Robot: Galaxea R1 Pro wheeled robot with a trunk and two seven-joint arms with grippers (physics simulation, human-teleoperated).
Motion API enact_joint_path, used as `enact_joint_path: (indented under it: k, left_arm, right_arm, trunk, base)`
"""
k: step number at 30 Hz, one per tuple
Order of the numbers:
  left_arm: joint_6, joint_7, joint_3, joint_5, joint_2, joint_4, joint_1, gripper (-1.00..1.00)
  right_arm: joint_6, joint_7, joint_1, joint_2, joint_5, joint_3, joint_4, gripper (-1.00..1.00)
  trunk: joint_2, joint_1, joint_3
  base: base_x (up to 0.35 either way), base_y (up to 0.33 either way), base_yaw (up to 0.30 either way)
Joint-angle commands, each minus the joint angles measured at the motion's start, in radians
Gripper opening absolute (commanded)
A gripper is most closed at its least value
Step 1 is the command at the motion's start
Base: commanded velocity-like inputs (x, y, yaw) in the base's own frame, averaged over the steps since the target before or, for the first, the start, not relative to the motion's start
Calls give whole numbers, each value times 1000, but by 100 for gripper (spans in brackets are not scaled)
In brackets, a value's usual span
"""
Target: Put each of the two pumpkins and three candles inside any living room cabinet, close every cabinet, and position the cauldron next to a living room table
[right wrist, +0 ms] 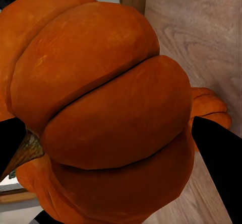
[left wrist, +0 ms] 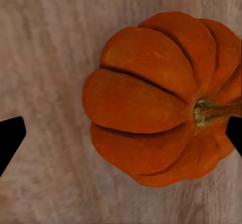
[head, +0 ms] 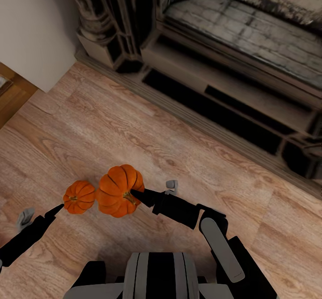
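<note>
Two orange ribbed pumpkins show in the head view. The larger-looking pumpkin [head: 118,190] is held off the wood floor with my right gripper [head: 152,190] shut on it; in the right wrist view this pumpkin [right wrist: 101,98] sits between the dark fingertips [right wrist: 219,158]. The smaller-looking pumpkin [head: 79,196] rests on the floor just left of it, also seen as the pumpkin [right wrist: 209,105] past the held one. My left gripper [head: 42,214] is open beside it; in the left wrist view its fingers [left wrist: 10,141] stand wide apart over the pumpkin [left wrist: 151,98], not touching it.
A dark stone fireplace [head: 232,44] with a raised hearth step [head: 214,124] runs across the back and right. A white wall [head: 36,26] stands at the left, with a wooden piece [head: 11,93] at the far left edge. Wood floor [head: 112,124] lies between.
</note>
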Motion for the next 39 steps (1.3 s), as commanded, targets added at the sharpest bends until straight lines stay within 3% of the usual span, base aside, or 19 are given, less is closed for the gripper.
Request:
enact_joint_path:
  k: [1,9,39]
  left_arm:
    - [8,-1,1,6,0,0,0,100]
    - [7,-1,1,7,0,0,0,100]
    - [-25,7,-1,8,-8,0,0,100]
  right_arm:
    - [6,0,0,0,-7,-1,0,-100]
    - [6,0,0,1,-7,-1,0,-100]
    - [9,3,-1,-2,-6,-6,0,-100]
  trunk:
    - [0,0,0]
    - [0,0,0]
    - [-1,1,0]
  base:
    - [115,-6,0]
    - [158,68,0]
    - [11,23,0]
